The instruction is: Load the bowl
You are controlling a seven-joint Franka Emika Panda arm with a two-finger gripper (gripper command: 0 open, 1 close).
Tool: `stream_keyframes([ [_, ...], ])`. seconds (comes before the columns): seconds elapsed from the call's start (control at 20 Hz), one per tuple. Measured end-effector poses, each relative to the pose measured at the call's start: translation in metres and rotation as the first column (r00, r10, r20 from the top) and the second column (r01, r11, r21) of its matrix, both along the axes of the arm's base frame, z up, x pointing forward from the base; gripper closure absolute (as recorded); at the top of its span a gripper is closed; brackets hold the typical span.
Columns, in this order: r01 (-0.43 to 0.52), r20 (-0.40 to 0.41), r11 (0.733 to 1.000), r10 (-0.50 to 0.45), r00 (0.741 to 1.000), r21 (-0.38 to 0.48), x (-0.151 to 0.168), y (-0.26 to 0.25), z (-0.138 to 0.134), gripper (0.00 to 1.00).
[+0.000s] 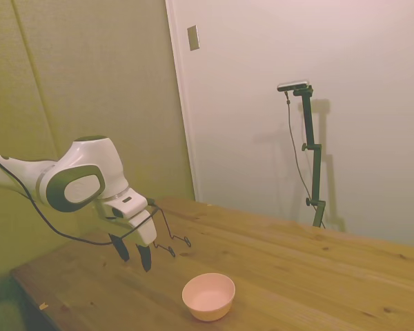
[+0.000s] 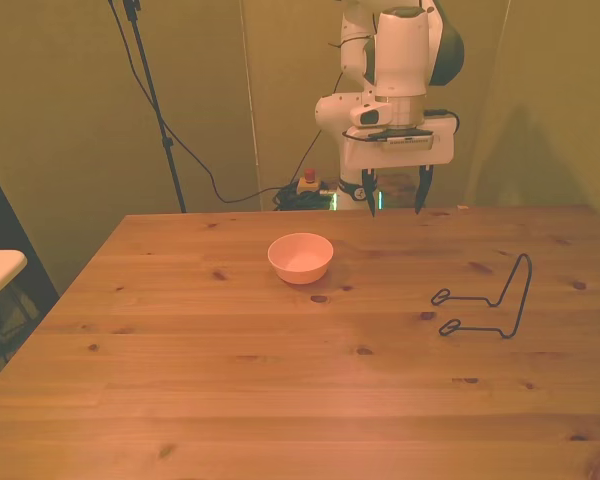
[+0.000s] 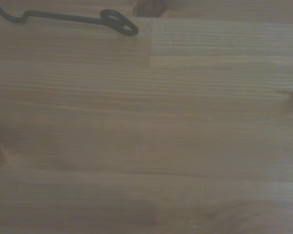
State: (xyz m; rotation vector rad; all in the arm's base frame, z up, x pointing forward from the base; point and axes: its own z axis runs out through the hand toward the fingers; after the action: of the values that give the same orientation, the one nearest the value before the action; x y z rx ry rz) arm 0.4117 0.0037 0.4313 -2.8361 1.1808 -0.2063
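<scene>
The small round pale pink plastic-looking bowl (image 2: 300,257) sits upright on the wooden plank table (image 2: 230,400), mouth up and with nothing in it, in the far half of the top and a little toward the front view's left of its middle; standing free like that, apart from everything else, it looks set out for a clear reach from above; to the front view's right of it hangs the white arm's two-finger gripper (image 2: 396,192), held above the table's far edge with its dark fingers (image 2: 371,190) spread apart and pointing down, holding nothing, which reads as a ready pose before any grasp; farther toward the front view's right, well apart from the bowl, the thin black wire rack (image 2: 492,302) stands on the wood with its two looped feet flat and its bent frame rising upright, probably the place the bowl is meant to go; the bowl lies nearer the camera than the gripper, lower, and not touching it; the wrist view shows only bare planks, one looped foot of the rack (image 3: 118,22) and a sliver of the bowl at its right edge
</scene>
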Motion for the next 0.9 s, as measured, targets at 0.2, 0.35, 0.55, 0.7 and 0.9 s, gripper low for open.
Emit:
stream_keyframes([
  [0.2, -0.001, -0.001, 1.0, 0.001, 1.0, 0.005, 0.0, 0.001, 0.0, 0.0],
  [0.35, 0.013, 0.005, 1.0, -0.013, 1.0, -0.01, 0.003, -0.005, 0.0, 0.0],
  [0.55, 0.067, 0.023, 0.997, -0.067, 0.998, -0.033, 0.013, -0.035, 0.009, 0.0],
  [0.7, 0.103, 0.032, 0.993, -0.101, 0.994, -0.054, 0.02, -0.059, 0.015, 0.0],
  [0.9, 0.153, 0.019, 0.985, -0.152, 0.988, -0.074, 0.032, -0.087, 0.008, 0.0],
])
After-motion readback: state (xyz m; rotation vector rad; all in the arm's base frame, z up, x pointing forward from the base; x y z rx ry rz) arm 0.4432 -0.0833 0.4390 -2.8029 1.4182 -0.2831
